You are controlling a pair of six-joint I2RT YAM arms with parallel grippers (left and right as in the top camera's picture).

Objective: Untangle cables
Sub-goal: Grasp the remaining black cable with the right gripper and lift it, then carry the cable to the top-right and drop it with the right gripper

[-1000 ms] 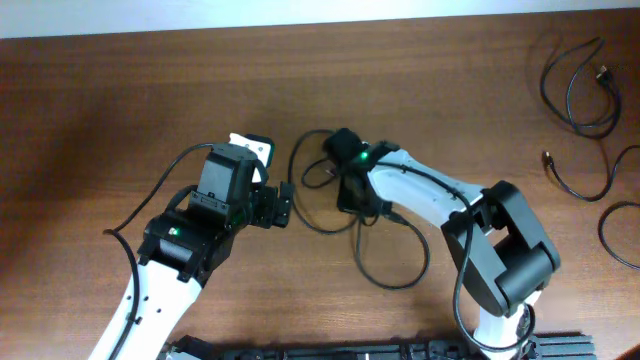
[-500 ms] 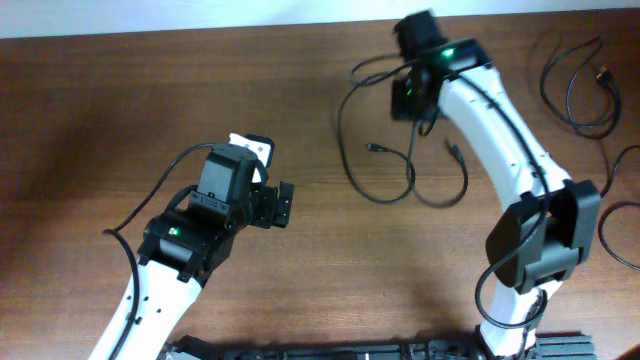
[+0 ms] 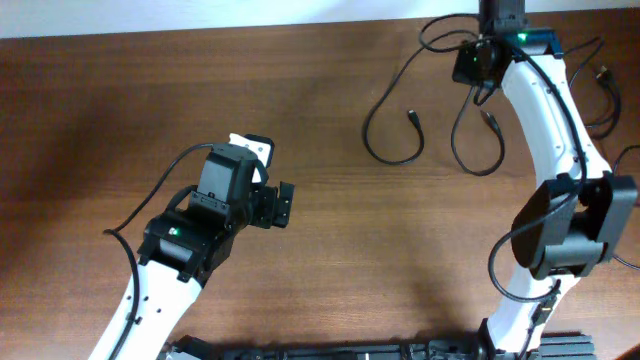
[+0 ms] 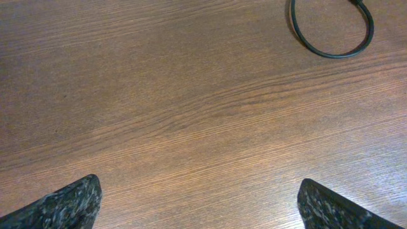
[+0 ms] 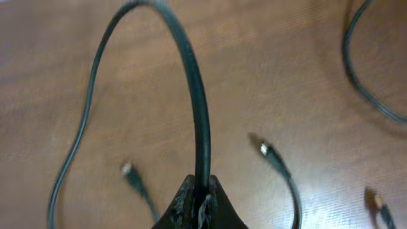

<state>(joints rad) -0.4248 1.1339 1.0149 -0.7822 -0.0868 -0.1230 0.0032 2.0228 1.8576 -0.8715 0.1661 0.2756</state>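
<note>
The right claw [image 5: 198,202] is pinched together on a thin black cord [image 5: 201,127] near the far right corner of the brown wood-grain bench [image 4: 191,95]. From the grip, the cord drapes in two long loops whose long axes run from the far edge toward the near edge. One loop swings out to the left and the other drops almost straight below the claw. Both small plug ends [image 3: 413,118] curl back up and point roughly toward the far edge. More loose black cords [image 3: 604,74] lie in separate loops along the right edge, partly hidden by the right arm.

The left claw [image 3: 283,204] sits left of the bench's middle with its fingers wide apart and nothing between them.

A second ago the right claw and this cord were at mid-bench, just beside the left claw. Half a second ago they were partway toward the far edge. The left arm has not shifted, and the cords at the right edge lie as they did.
</note>
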